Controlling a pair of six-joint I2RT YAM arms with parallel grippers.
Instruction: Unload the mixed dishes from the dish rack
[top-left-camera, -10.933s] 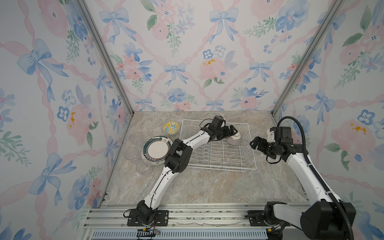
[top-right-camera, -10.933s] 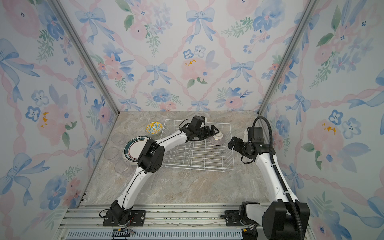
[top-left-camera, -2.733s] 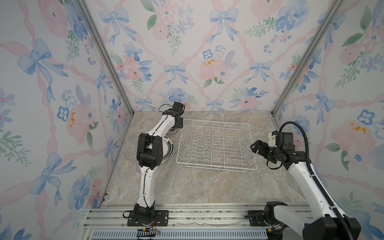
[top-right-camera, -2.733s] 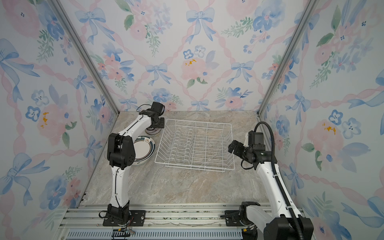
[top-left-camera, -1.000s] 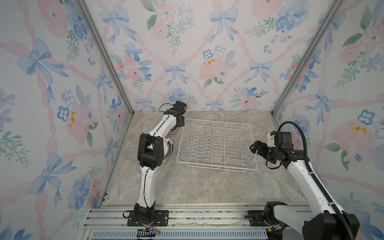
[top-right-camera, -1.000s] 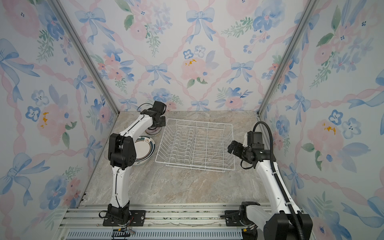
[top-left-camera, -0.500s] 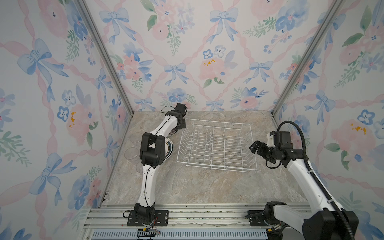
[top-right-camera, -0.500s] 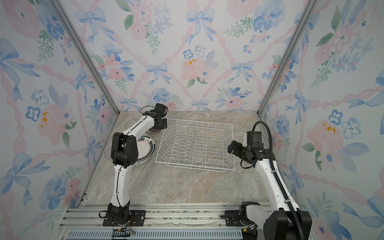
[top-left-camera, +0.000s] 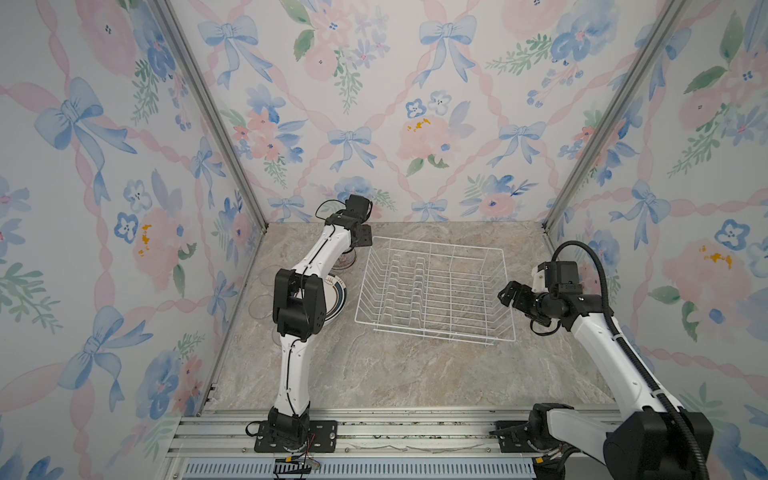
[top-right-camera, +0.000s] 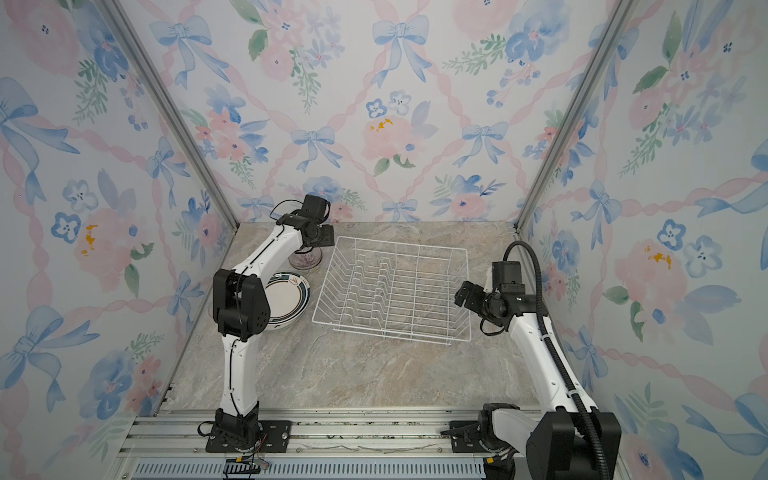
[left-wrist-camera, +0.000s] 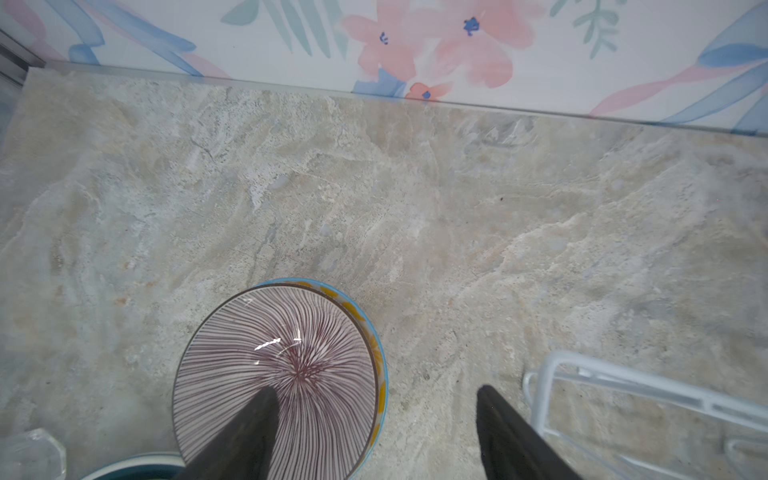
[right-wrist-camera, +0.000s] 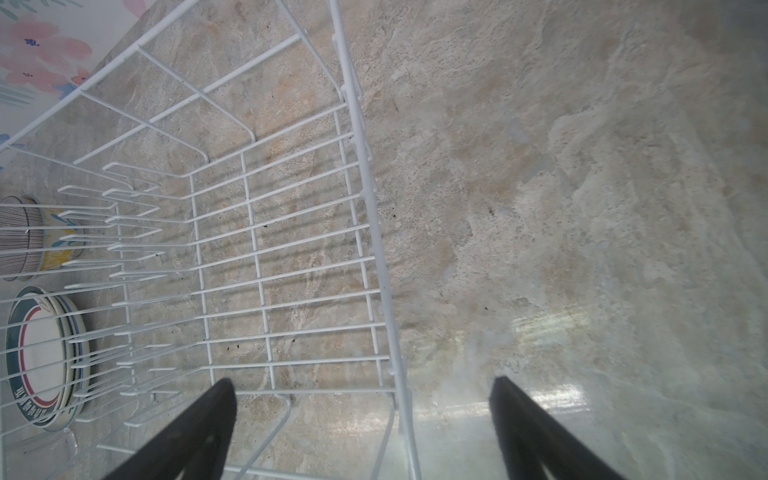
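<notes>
I've got left hand (left-wrist-camera: 374, 395) wide over striped bowl (left-wrist-camera: 282, 345), nested in floral bowl (left-wrist-camera: 380, 357) for space; right hand (right-wrist-camera: 361, 384) wide too.

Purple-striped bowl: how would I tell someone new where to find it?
Find the white wire rack mid-table. Off its far-left corner, beyond the stacked plates, two bowls sit nested. The purple-striped bowl is the inner one, with fine dark-purple lines fanning from its centre, unlike the yellow-blue bowl beneath it.
</notes>
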